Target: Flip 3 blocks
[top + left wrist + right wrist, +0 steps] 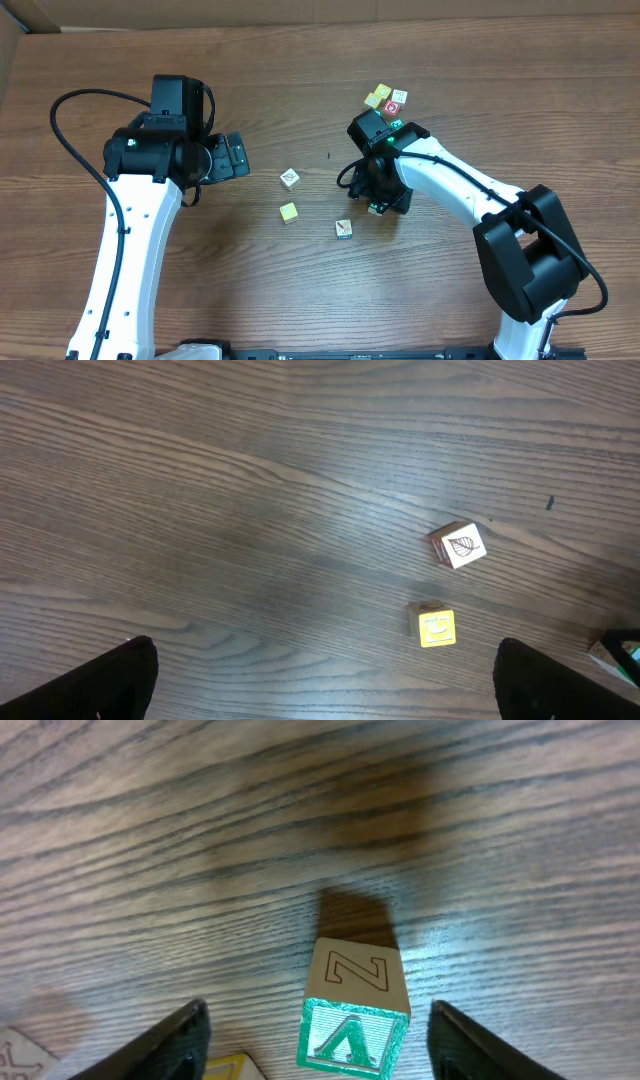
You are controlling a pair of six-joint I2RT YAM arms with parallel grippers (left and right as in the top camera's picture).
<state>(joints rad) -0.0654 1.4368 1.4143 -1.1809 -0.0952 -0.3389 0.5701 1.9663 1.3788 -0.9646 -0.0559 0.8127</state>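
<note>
A block [355,1010] with a green letter face and a tan Z face stands between the fingers of my right gripper [320,1045], with a gap on each side; the jaws are open around it. Overhead, this right gripper [385,200] points down at the table's centre right and covers that block. A white leaf block [290,178] [459,545], a yellow block [289,212] [436,627] and another pale block [343,229] lie mid-table. My left gripper [235,157] [325,690] hovers to their left, wide open and holding nothing.
A cluster lies behind the right arm: a yellow cube [378,97], a white cube [399,96] and a red-faced cube [392,107]. The corners of a yellow-edged cube [235,1070] and a white cube [20,1055] show by the right gripper's left finger.
</note>
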